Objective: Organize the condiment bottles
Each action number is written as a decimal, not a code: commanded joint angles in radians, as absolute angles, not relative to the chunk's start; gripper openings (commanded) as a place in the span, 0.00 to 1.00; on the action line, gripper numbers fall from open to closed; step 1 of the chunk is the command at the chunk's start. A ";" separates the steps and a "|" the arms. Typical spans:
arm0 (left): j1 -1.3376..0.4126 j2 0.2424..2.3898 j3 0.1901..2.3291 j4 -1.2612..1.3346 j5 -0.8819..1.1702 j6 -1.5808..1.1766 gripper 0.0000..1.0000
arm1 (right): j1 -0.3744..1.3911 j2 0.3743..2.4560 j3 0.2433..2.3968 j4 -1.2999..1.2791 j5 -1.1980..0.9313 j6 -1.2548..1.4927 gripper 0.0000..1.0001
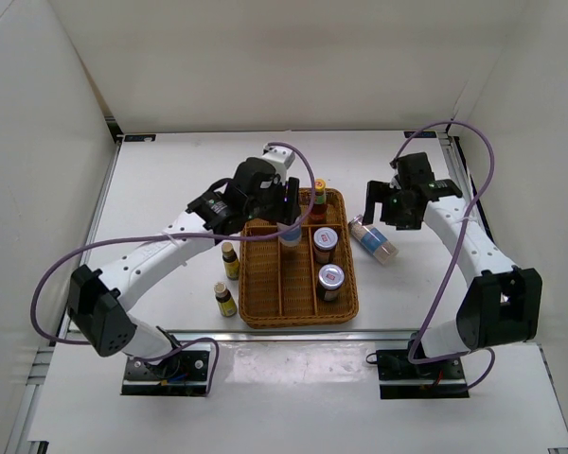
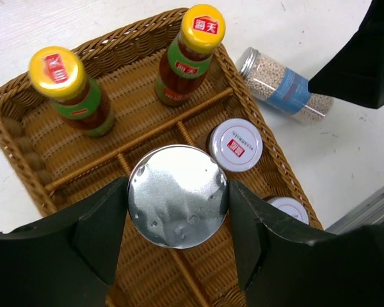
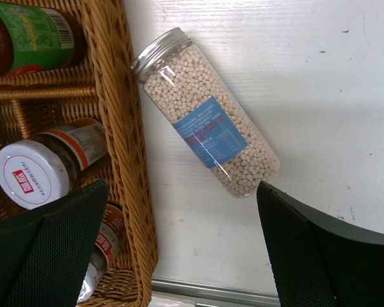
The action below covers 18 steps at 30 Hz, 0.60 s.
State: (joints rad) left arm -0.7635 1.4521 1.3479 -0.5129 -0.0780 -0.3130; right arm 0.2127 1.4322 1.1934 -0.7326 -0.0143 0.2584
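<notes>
Eight containers were counted. Two slim, yellow-capped red-sauce bottles stood upright in the 12 o'clock row of the woven wicker tray. Two short round-lidded jars occupied its 3 o'clock column. Two small yellow-labelled bottles stood on the white surface at the tray's 9 o'clock. The lying cylinder, clear, bead-filled and blue-labelled, rested just beside the rim at 3 o'clock. The left arm reached over the tray. The left gripper clamped the second cylinder, silver lid up, over the middle column. The right gripper hovered above the lying cylinder, fingers spread wide, holding nothing.
</notes>
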 commanded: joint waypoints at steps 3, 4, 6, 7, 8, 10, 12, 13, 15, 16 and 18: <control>-0.814 1.476 1.322 -0.361 -0.089 -0.347 0.13 | 0.199 1.436 1.186 -0.732 -0.006 0.258 1.00; -0.828 1.491 1.309 -0.350 -0.098 -0.357 0.13 | 0.190 1.446 1.186 -0.732 -0.006 0.258 1.00; -0.841 1.519 1.299 -0.341 -0.110 -0.357 0.13 | 0.190 1.447 1.186 -0.732 -0.015 0.258 1.00; -0.850 1.519 1.299 -0.330 -0.123 -0.357 0.13 | 0.190 1.457 1.186 -0.732 -0.015 0.258 1.00; -0.850 1.535 1.289 -0.330 -0.132 -0.367 0.13 | 0.190 1.457 1.186 -0.723 -0.015 0.258 1.00; -0.861 1.549 1.278 -0.330 -0.146 -0.367 0.13 | 0.190 1.469 1.186 -0.710 -0.025 0.247 1.00; -0.861 1.560 1.266 -0.321 -0.175 -0.367 0.15 | 0.190 1.480 1.198 -0.700 -0.049 0.236 1.00; -0.861 1.569 1.253 -0.321 -0.175 -0.376 0.16 | 0.190 1.495 1.198 -0.690 -0.049 0.227 1.00; -0.861 1.569 1.241 -0.310 -0.189 -0.376 0.21 | 0.190 1.523 1.210 -0.678 -0.058 0.215 1.00; -0.861 1.569 1.232 -0.310 -0.189 -0.376 0.24 | 0.190 1.534 1.222 -0.664 -0.067 0.215 1.00; -0.861 1.578 1.232 -0.301 -0.199 -0.376 0.37 | 0.190 1.569 1.223 -0.649 -0.081 0.202 1.00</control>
